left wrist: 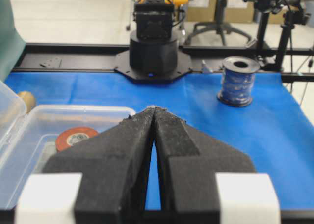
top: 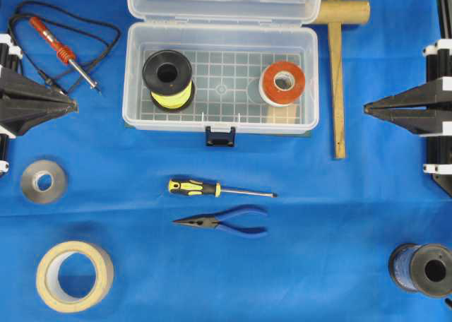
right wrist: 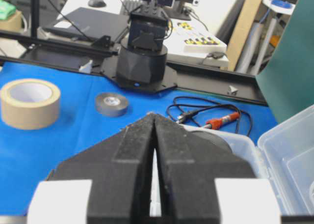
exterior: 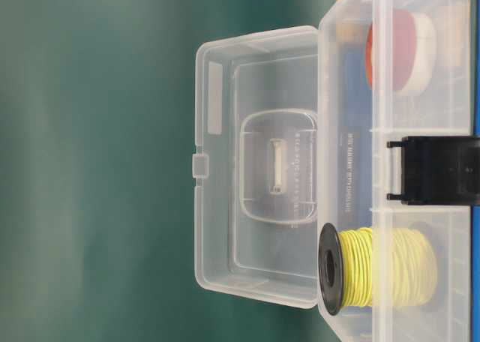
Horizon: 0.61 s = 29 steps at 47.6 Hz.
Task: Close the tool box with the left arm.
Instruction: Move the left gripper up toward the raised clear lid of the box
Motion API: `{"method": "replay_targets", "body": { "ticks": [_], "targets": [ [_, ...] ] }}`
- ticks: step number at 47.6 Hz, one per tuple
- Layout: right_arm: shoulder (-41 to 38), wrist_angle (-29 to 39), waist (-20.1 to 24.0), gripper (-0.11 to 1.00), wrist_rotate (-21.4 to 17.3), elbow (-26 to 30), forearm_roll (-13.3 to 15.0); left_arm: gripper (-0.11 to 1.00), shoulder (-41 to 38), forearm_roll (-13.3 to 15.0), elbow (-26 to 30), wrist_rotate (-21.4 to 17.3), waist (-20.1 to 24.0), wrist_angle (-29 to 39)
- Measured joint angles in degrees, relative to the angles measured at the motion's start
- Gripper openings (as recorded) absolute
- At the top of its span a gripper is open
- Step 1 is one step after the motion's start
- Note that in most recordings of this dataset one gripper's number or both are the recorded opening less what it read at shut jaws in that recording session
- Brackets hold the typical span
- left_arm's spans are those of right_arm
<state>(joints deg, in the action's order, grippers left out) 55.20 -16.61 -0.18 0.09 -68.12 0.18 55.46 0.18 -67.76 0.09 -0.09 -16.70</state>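
Raised over the left edge of the blue cloth, my left gripper has its two black fingers pressed together at the tips, holding nothing. My right gripper is raised over the opposite edge, fingers likewise together and empty.

Tool box: clear plastic, at the far middle of the cloth, between the two grippers and apart from both. Lid open, swung back. Dark latch hangs at the near wall.

Inside the box, on the grid base:
- yellow wire spool, black flanges, at the end nearer my left gripper;
- orange-and-white tape roll, at the end nearer my right gripper.

On the cloth:
- soldering iron, red grip, black cord, just beyond my left gripper;
- grey tape roll, near side of my left gripper;
- masking tape roll, near left corner;
- screwdriver, yellow-black handle, in front of the box;
- pliers, blue handles, just beside the screwdriver on its near side;
- wooden mallet, right of the box;
- blue wire spool, near right corner.
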Motion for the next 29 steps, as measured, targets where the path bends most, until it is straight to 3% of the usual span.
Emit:
{"method": "replay_targets", "body": {
  "ticks": [13, 29],
  "targets": [
    [-0.2, 4.1, -1.4, 0.0, 0.5, 3.2, 0.0, 0.0, -0.6, 1.6, 3.1, -1.2, 3.4, 1.4],
    [-0.7, 7.0, -3.9, 0.0, 0.5, 3.4, 0.0, 0.01, -0.7, 1.6, 13.0, -3.5, 18.3, 18.5]
  ]
}}
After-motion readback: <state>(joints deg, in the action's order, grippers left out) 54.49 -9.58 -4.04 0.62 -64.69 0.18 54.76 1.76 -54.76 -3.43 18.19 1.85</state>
